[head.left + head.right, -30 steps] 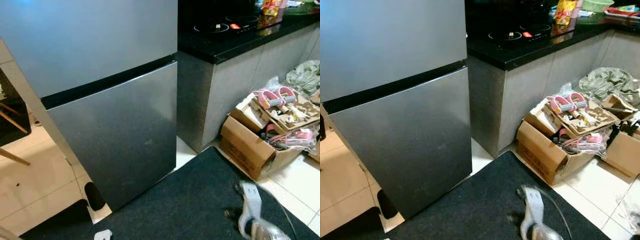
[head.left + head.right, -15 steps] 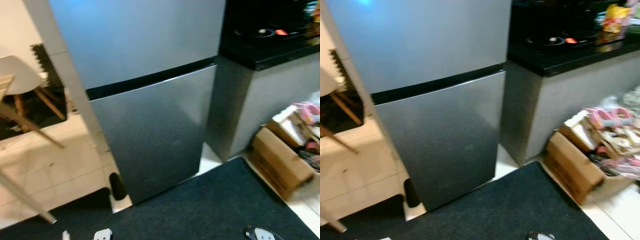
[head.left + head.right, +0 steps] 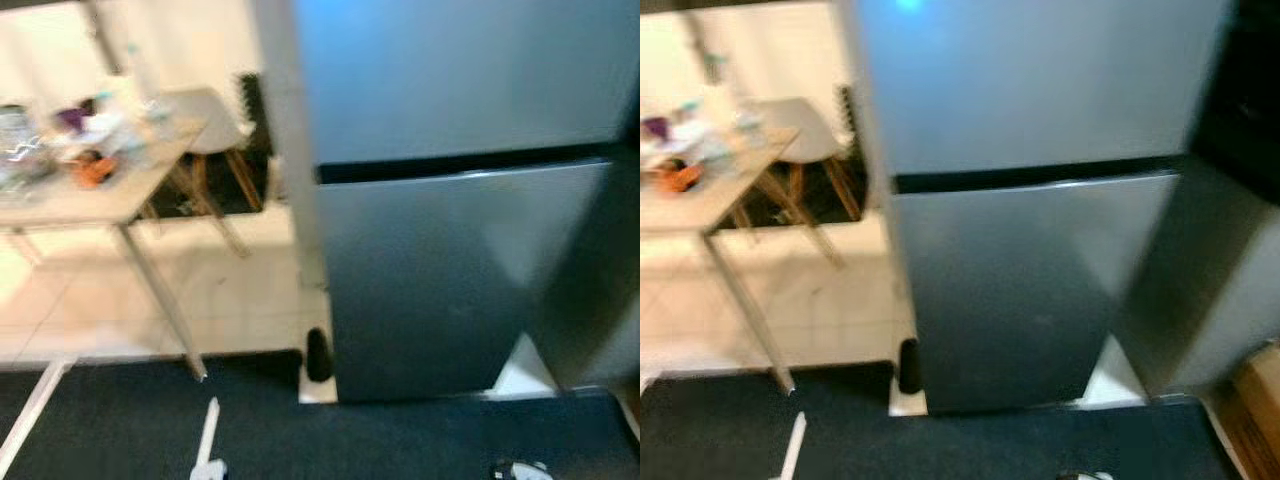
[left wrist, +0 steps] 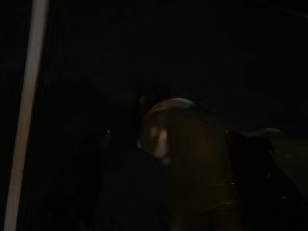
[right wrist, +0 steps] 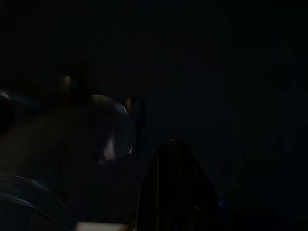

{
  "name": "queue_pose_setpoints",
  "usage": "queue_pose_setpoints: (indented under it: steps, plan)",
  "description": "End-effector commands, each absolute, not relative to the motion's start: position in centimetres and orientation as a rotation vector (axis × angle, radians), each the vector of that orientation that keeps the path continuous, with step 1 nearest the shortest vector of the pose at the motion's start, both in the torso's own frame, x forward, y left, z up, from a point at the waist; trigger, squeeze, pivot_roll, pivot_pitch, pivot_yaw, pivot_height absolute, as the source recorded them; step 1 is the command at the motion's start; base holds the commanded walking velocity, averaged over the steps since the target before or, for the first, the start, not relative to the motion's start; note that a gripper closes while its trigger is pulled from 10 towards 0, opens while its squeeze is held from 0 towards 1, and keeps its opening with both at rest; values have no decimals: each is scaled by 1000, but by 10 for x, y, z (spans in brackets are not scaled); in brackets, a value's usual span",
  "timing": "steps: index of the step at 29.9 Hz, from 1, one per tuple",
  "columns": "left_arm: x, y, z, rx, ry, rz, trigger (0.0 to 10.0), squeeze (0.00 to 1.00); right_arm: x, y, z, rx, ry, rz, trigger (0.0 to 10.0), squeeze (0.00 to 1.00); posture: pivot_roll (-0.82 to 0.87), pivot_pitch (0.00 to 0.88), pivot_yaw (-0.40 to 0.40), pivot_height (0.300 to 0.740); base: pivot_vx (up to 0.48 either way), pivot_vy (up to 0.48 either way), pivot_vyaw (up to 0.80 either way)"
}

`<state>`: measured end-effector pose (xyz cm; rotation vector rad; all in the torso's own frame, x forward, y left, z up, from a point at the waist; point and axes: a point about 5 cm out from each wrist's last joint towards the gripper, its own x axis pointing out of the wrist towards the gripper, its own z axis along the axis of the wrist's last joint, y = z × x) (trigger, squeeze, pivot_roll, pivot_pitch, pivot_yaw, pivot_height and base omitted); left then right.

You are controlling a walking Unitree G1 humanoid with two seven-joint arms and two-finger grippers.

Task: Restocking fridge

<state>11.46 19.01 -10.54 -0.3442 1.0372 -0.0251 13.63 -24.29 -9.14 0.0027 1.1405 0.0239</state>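
Doors of the tall grey metal fridge [image 3: 450,200] are closed, and I cannot tell how either gripper's fingers stand.

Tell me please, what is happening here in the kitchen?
The robot stands on a dark mat facing a grey fridge. Both fridge doors are shut. To the robot's left is a table with a blurred pile of small things on it, and a white chair behind it. The picture is blurred. Both arms hang low in the dark, and the wrist views are too dark to show whether either gripper carries anything.
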Motion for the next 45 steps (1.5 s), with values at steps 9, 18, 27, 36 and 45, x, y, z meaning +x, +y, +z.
queue_pose_setpoints:
  steps: [9,18,27,36,45]
  plan:
    - [118,193,-104,-325,1032,-14,10000,0,128,-239,-95,-23,1180,53,10000,0,-32,0,20,740,0,0,769]
    - [118,193,-104,-317,1035,-12,10000,0,126,-239,-96,-33,1185,66,10000,0,-37,0,20,740,0,0,769]
    - [118,199,-104,-300,1040,-3,10000,0,126,-239,-96,-57,1188,71,10000,0,-46,0,19,740,0,0,769]
    - [121,204,-103,-301,1027,52,10000,0,126,-245,-95,-70,1187,45,10000,0,-41,0,31,740,0,0,769]
    - [131,210,-99,-282,1008,83,10000,0,134,-244,-93,-93,1178,55,10000,0,-10,0,22,740,0,0,769]
